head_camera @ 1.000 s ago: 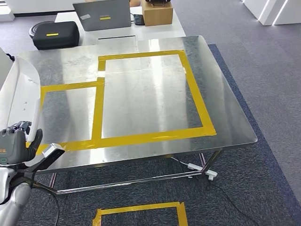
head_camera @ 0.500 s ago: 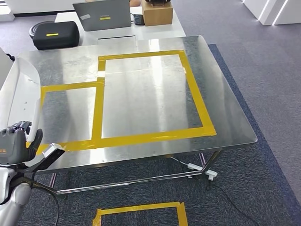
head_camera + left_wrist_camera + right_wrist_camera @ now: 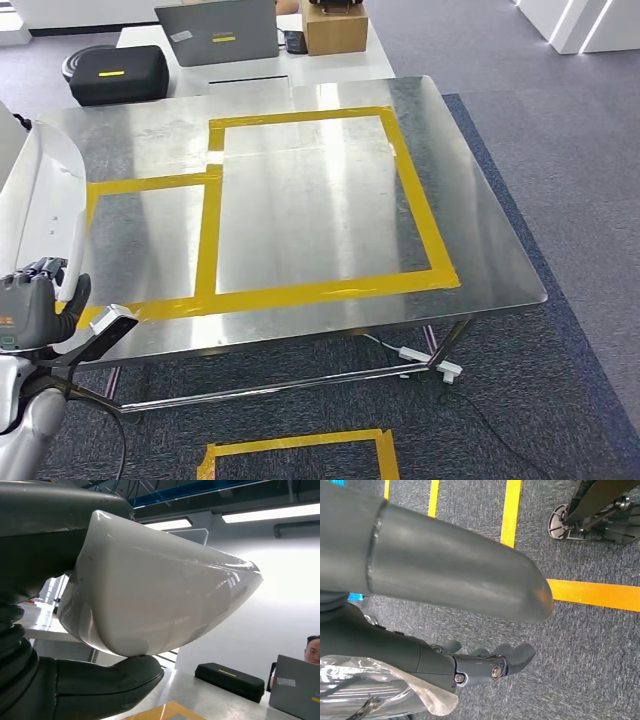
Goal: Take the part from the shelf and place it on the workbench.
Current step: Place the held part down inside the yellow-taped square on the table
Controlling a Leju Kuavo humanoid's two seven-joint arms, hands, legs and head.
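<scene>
My left hand (image 3: 32, 308) grips a glossy white curved shell part (image 3: 41, 205) at the workbench's near left corner, the part standing up above the hand. In the left wrist view the same white part (image 3: 158, 595) sits between my thumb (image 3: 105, 680) and the fingers on its other side. The workbench (image 3: 483, 240) is a shiny steel table marked with two yellow tape rectangles (image 3: 207, 235). My right hand (image 3: 490, 662) hangs over grey carpet with its fingers loosely apart and nothing in them.
Behind the bench a white table carries a grey laptop (image 3: 219, 32), a black case (image 3: 117, 72) and a cardboard box (image 3: 333, 28). A power strip (image 3: 426, 360) lies under the bench. Yellow tape (image 3: 298, 445) marks the carpet in front. A person (image 3: 312, 649) sits behind the laptop.
</scene>
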